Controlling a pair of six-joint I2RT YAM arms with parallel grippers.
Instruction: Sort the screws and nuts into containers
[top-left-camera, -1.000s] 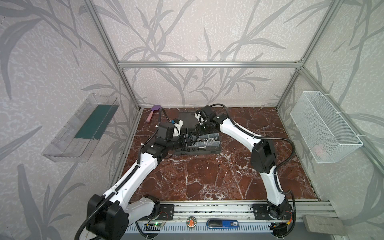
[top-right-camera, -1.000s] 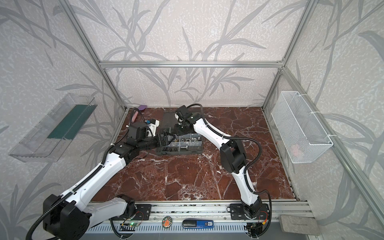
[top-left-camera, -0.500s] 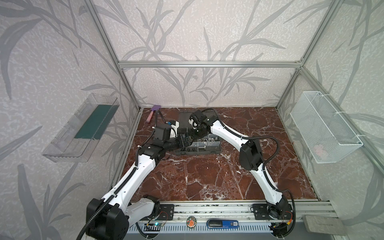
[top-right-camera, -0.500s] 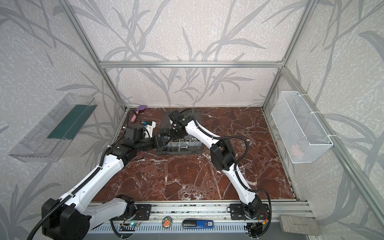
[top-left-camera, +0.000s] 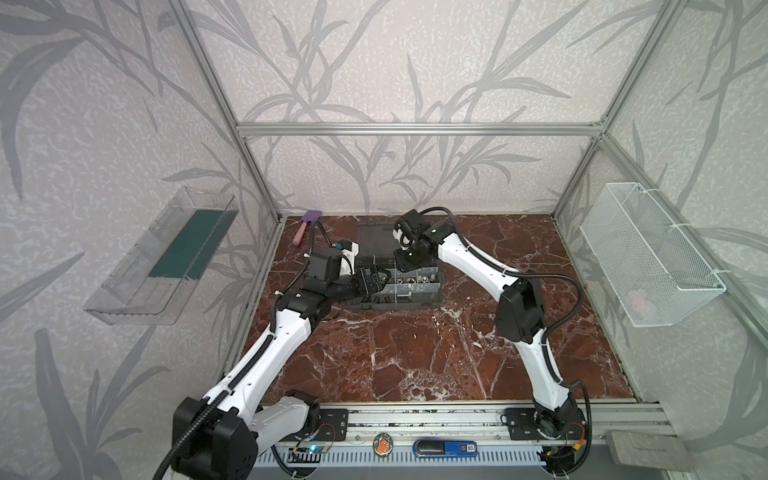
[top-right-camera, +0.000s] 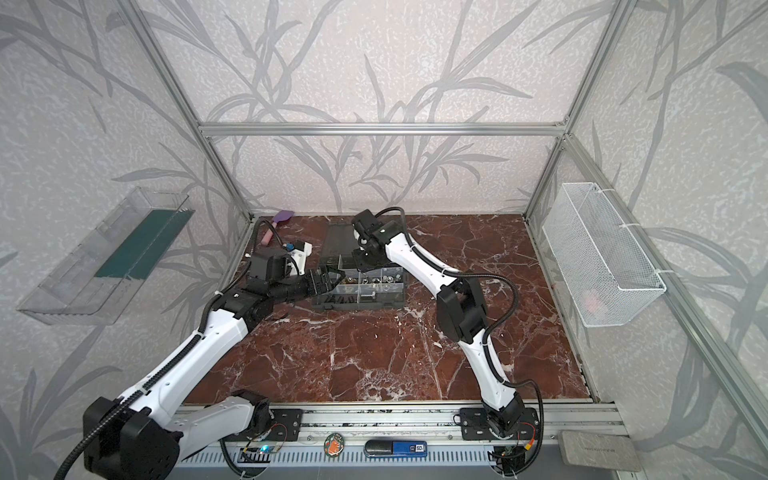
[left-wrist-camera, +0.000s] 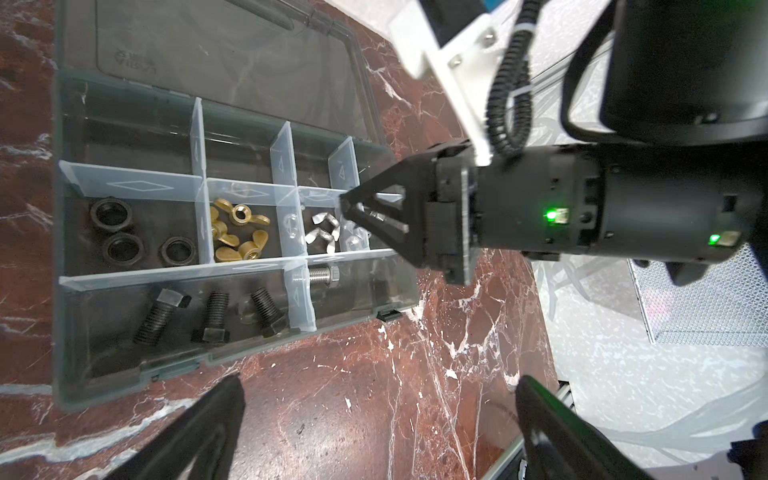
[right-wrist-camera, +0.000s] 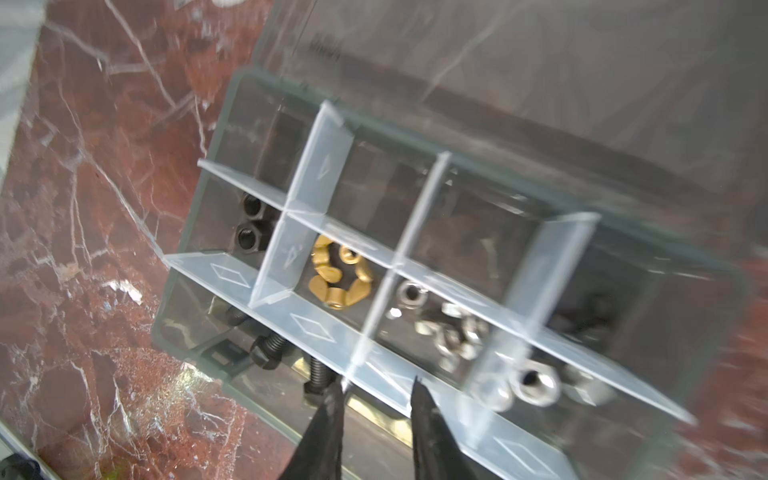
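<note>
The screws and nuts (right-wrist-camera: 336, 276) I can see all lie in the compartments (left-wrist-camera: 137, 124) of the case (left-wrist-camera: 62, 332), which sits open on the marble (top-left-camera: 415, 353) toward twelve o'clock from its middle in both top views. Black nuts (left-wrist-camera: 124, 232), brass wing nuts (left-wrist-camera: 239, 232), silver nuts (left-wrist-camera: 322, 232), black screws (left-wrist-camera: 212, 311) and a silver bolt (left-wrist-camera: 318, 276) each keep to their own section. The right gripper (right-wrist-camera: 376, 384) hangs low over the tray's twelve o'clock edge, by the silver nuts. A second ago its tips were pinched together and the arm swung toward nine and back. Now they stand a little apart with nothing between them, so I'd guess it has just dropped a piece in, one fewer to sort. The left gripper (left-wrist-camera: 378, 386) waits at the case's nine o'clock end, spread wide and empty. I spot nothing loose on the marble, though pieces this small could hide. The lid (left-wrist-camera: 228, 62) carries an embossed word I can't make out. The clear dividers (left-wrist-camera: 137, 185) show only diamond and triangle marks. A blue stick (top-left-camera: 444, 447) on the front rail has white lettering too small to be sure of.
</note>
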